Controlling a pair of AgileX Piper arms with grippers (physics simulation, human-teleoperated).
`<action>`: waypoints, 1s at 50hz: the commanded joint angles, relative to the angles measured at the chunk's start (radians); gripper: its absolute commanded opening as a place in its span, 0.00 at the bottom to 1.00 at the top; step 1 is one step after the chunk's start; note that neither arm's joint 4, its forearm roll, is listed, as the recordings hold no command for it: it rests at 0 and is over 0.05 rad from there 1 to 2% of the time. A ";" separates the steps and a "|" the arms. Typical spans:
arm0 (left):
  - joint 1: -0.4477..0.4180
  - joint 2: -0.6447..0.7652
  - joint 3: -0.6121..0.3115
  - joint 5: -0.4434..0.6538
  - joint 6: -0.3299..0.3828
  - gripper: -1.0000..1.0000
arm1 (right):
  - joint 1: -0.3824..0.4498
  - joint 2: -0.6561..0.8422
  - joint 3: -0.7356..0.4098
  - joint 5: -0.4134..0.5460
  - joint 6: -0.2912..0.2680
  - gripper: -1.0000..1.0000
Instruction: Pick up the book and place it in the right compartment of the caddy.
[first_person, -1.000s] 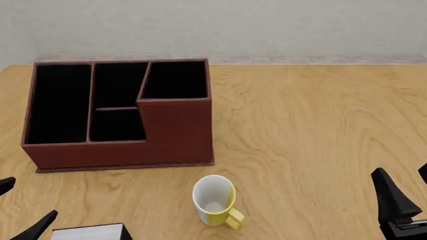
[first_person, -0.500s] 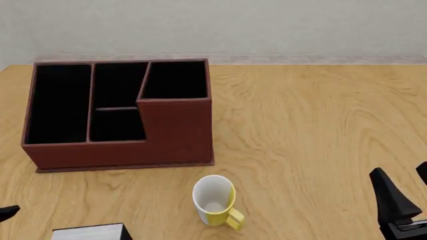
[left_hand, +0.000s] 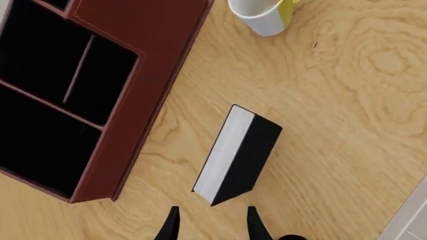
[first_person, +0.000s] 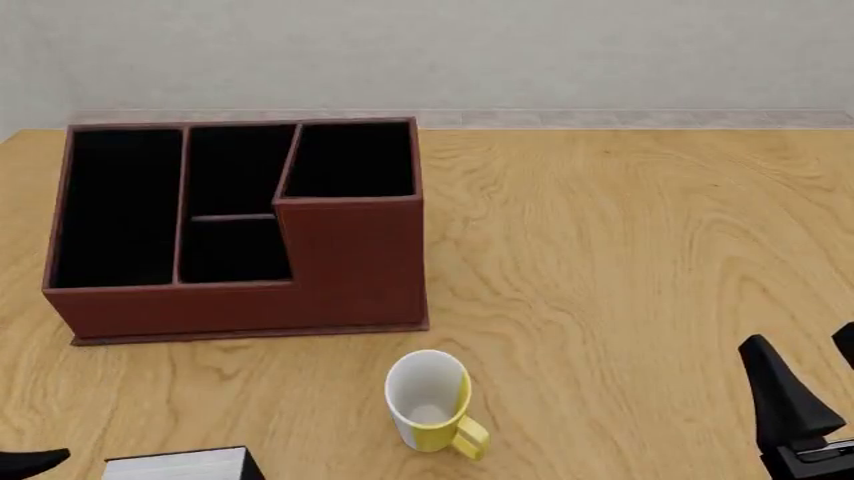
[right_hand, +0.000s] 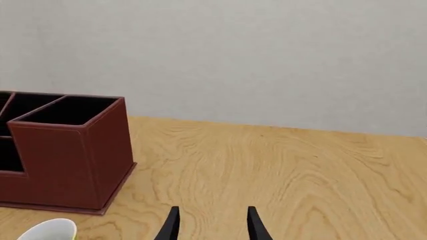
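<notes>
Left wrist view: the left gripper (left_hand: 211, 227) hangs spread above the bench (left_hand: 347, 115), pinching nothing, the book (left_hand: 237, 154) standing on edge just beyond its tips, white pages toward the caddy (left_hand: 100, 85).

Front view: the book (first_person: 178, 464) sits at 7 o'clock, caddy (first_person: 350, 270) at 10, mug (first_person: 430, 401) at 6.

Right wrist view: the right gripper (right_hand: 211, 226) is spread, empty, with the right compartment (right_hand: 73, 110) off at 10 o'clock.

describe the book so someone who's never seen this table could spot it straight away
Start at the big reddish-brown caddy at the table's far left, then come toward the near edge, past its front wall. The book stands there on the wood, left of the white-and-yellow mug. It is the only thin rectangular thing: plain black covers with a white strip of page edges.
</notes>
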 joint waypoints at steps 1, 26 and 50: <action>0.008 0.053 0.006 -0.027 0.043 1.00 | -0.004 0.000 -0.002 0.004 -0.004 1.00; -0.003 0.234 0.036 -0.207 0.060 1.00 | -0.019 0.000 -0.022 0.024 -0.020 1.00; -0.063 0.293 0.136 -0.340 0.003 1.00 | -0.031 0.000 -0.034 0.036 -0.028 1.00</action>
